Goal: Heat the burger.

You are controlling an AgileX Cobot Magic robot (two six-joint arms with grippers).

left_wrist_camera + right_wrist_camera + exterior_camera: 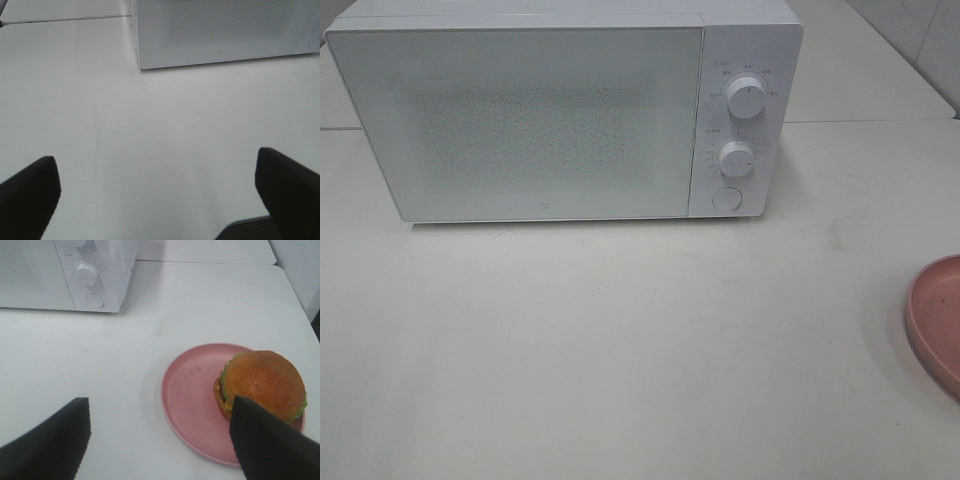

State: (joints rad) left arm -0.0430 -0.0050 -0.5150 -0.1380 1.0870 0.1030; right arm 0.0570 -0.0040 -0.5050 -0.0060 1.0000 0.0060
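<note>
Nothing of the heating looks done yet. The white box-shaped microwave (pixel 560 110) stands door shut on the white desk (pixel 620 350). The glossy golden-brown burger (pixel 262 385) sits on the round pink plate (pixel 192 390). The left claw (pixel 157 192) and right claw (pixel 160 440) are both released, grasping nothing.

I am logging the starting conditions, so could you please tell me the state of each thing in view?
microwave: door closed, standing on the table.
burger: on the plate, toward one side, not held.
pink plate: flat on the table, beside the microwave.
left gripper: open, empty, over bare table.
right gripper: open, empty, near the burger.
</note>
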